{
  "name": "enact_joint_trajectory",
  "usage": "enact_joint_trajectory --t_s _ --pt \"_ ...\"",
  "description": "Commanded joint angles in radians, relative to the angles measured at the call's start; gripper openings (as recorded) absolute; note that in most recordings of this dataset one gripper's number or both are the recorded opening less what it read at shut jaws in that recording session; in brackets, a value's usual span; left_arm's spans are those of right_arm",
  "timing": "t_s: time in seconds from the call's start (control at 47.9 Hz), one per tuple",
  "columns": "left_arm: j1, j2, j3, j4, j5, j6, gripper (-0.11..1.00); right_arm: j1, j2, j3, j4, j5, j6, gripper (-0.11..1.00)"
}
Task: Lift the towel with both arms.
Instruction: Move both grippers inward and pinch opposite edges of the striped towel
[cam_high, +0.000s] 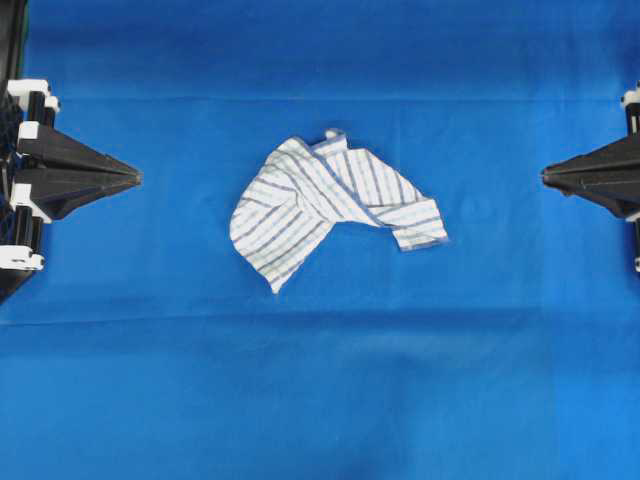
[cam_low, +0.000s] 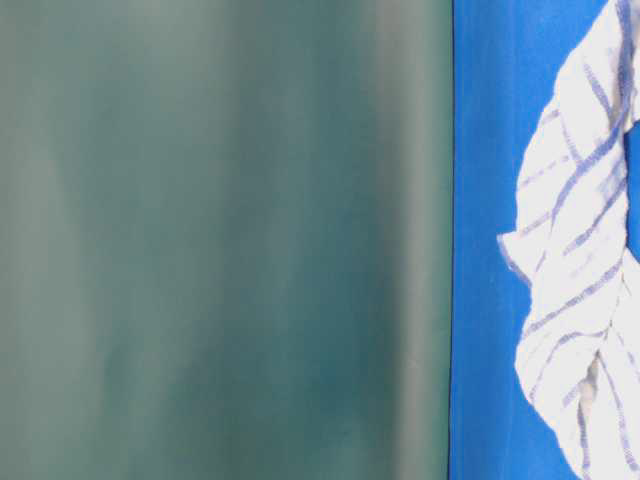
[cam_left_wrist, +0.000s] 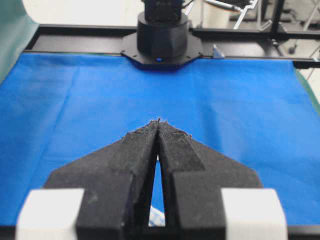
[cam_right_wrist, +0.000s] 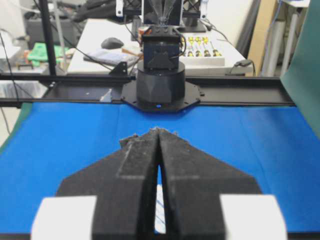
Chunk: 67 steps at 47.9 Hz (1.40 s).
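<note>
The towel (cam_high: 330, 205) lies crumpled near the middle of the blue sheet (cam_high: 320, 400) that covers the table, one corner folded over toward the right. The left tool (cam_high: 135, 178) sits at the left edge of the overhead view, its two black pointed fingers (cam_left_wrist: 137, 150) pressed together at the tips, holding nothing. The right tool (cam_high: 545, 176) sits opposite at the right edge, its tips likewise pressed together and empty. Both point inward at the towel but stay well apart from it, touching neither the cloth nor each other. From each wrist view a sliver of striped towel shows through the narrow gap behind the closed tips.
</note>
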Motion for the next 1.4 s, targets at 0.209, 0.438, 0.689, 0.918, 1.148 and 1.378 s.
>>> enact_joint_trajectory --t_s 0.209,0.438,0.689,0.918,1.148,1.378 --pt "-0.038 0.023 -0.018 -0.014 -0.002 0.008 0.0 -0.003 0.06 -0.057 0.002 0.058 0.003 0.0" --pt "-0.048 0.086 -0.012 -0.014 -0.035 0.012 0.0 -0.003 0.156 -0.08 0.002 0.066 0.003 0.0" --pt "-0.048 0.267 -0.026 -0.017 -0.094 -0.003 0.2 -0.003 0.308 -0.097 0.005 0.064 0.006 0.01" --pt "-0.054 0.485 -0.078 -0.017 -0.094 -0.003 0.86 -0.006 0.494 -0.143 0.005 0.091 0.006 0.62" --pt "-0.054 0.684 -0.15 -0.018 -0.094 -0.003 0.91 -0.041 0.686 -0.206 0.032 0.156 0.008 0.63" --pt "-0.052 0.862 -0.21 -0.018 -0.1 -0.003 0.91 -0.078 0.848 -0.247 0.06 0.172 0.008 0.63"
